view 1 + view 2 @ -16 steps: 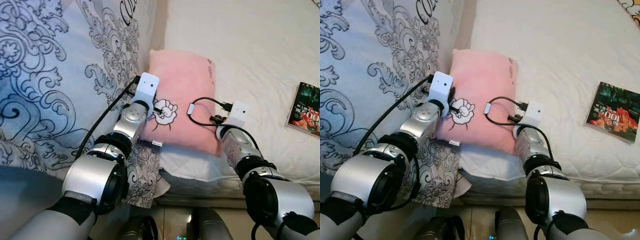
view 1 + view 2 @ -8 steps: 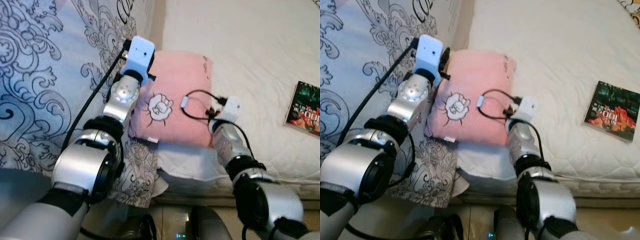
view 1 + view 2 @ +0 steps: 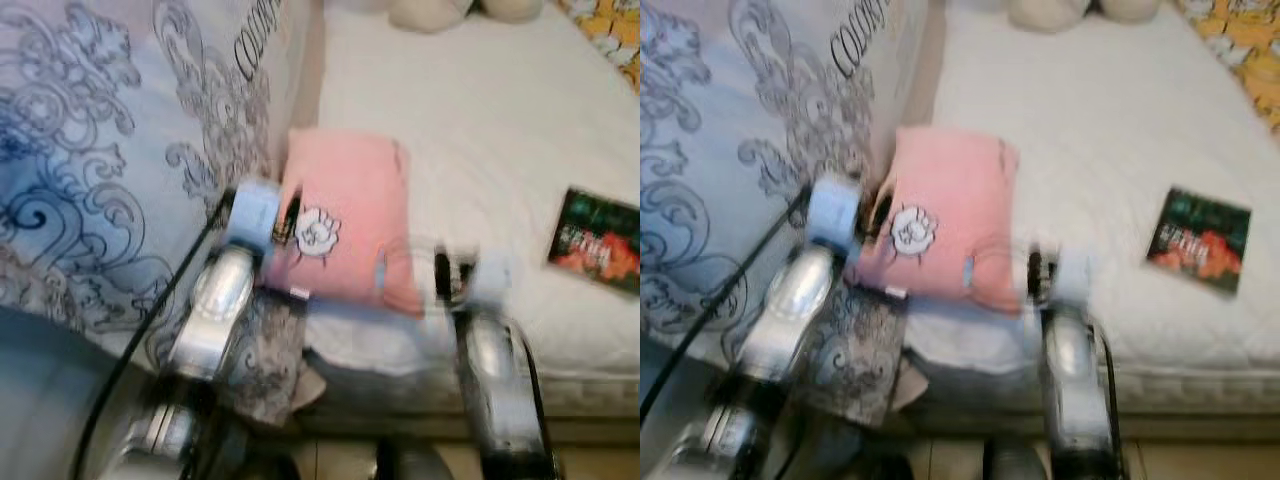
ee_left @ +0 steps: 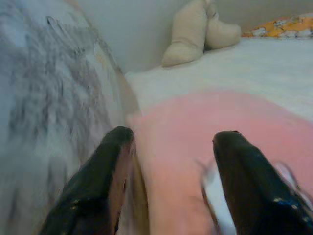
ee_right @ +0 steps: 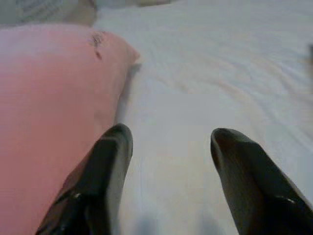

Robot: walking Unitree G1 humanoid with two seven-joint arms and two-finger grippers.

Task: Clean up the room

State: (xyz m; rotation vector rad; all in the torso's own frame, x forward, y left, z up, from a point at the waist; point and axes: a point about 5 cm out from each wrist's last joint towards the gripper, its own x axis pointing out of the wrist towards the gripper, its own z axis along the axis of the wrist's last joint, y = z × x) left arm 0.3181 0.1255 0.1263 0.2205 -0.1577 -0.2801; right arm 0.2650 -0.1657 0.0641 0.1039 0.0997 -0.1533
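A pink pillow (image 3: 345, 215) with a white emblem lies on the white mattress (image 3: 480, 130), against a patterned blue-grey duvet (image 3: 120, 150). The head views are blurred. My left gripper (image 4: 173, 133) is open at the pillow's (image 4: 205, 127) left edge, one finger by the duvet (image 4: 49, 98), the other over the pink cloth. My right gripper (image 5: 171, 131) is open just off the pillow's (image 5: 49, 98) near right corner, above the bare mattress (image 5: 220, 73). Nothing is clamped in either gripper.
A dark green and red book (image 3: 600, 240) lies on the mattress at the right. A cream plush toy (image 3: 430, 12) rests at the far end of the bed. The bed's front edge (image 3: 400, 400) runs below the pillow, with floor beneath.
The camera has tilted up and blurred, bringing the plush toy into view. My left gripper has come back from the pillow's far left corner to its near left side. The right arm has risen and turned.
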